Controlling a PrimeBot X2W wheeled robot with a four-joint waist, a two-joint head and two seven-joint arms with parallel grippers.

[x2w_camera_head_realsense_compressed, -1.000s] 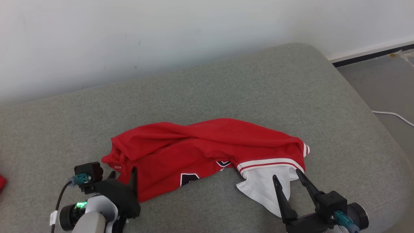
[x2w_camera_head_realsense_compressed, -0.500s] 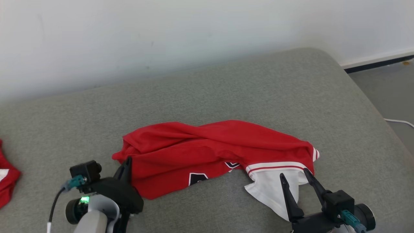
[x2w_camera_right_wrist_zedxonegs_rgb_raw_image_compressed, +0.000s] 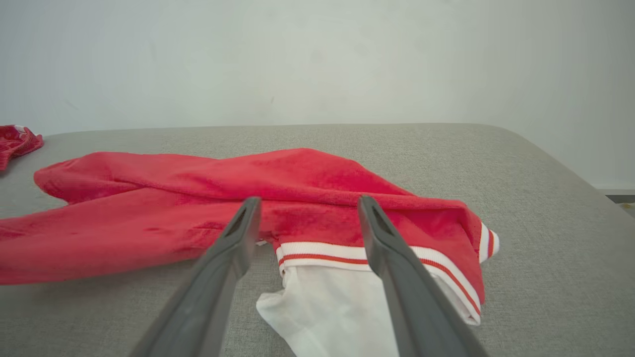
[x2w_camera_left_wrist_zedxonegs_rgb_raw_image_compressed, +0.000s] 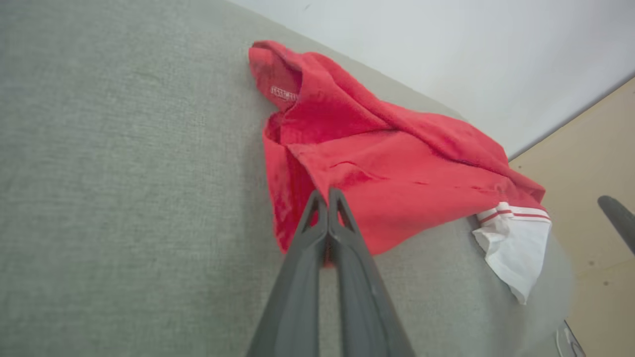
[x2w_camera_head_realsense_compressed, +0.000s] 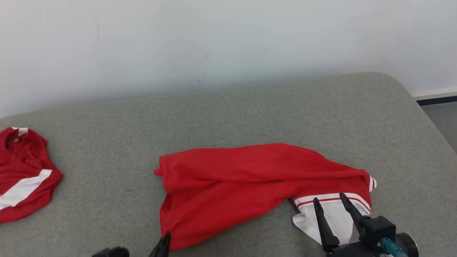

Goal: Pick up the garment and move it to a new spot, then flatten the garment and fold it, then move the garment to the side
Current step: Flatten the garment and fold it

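Observation:
The garment (x2w_camera_head_realsense_compressed: 250, 185) is a red jersey with a white, red-striped band and a white part (x2w_camera_head_realsense_compressed: 332, 217), lying crumpled on the grey cushion (x2w_camera_head_realsense_compressed: 250, 114). At the bottom edge of the head view, my left gripper (x2w_camera_head_realsense_compressed: 165, 242) meets the garment's near left corner. In the left wrist view the left gripper (x2w_camera_left_wrist_zedxonegs_rgb_raw_image_compressed: 323, 196) is shut, its tips pinching the red cloth's (x2w_camera_left_wrist_zedxonegs_rgb_raw_image_compressed: 397, 168) edge. My right gripper (x2w_camera_head_realsense_compressed: 330, 201) is open over the white part. In the right wrist view the right gripper (x2w_camera_right_wrist_zedxonegs_rgb_raw_image_compressed: 307, 208) straddles the striped band of the garment (x2w_camera_right_wrist_zedxonegs_rgb_raw_image_compressed: 198, 218), holding nothing.
Another red and white garment (x2w_camera_head_realsense_compressed: 21, 171) lies at the cushion's far left, also seen as a red heap (x2w_camera_right_wrist_zedxonegs_rgb_raw_image_compressed: 17, 139). A pale wall stands behind the cushion. The cushion's rounded right edge drops to the floor (x2w_camera_head_realsense_compressed: 442, 117).
The left gripper has shut on the garment's near left corner and pulled it, so the dark lettering is now covered. The camera has turned left, bringing the other garment into view.

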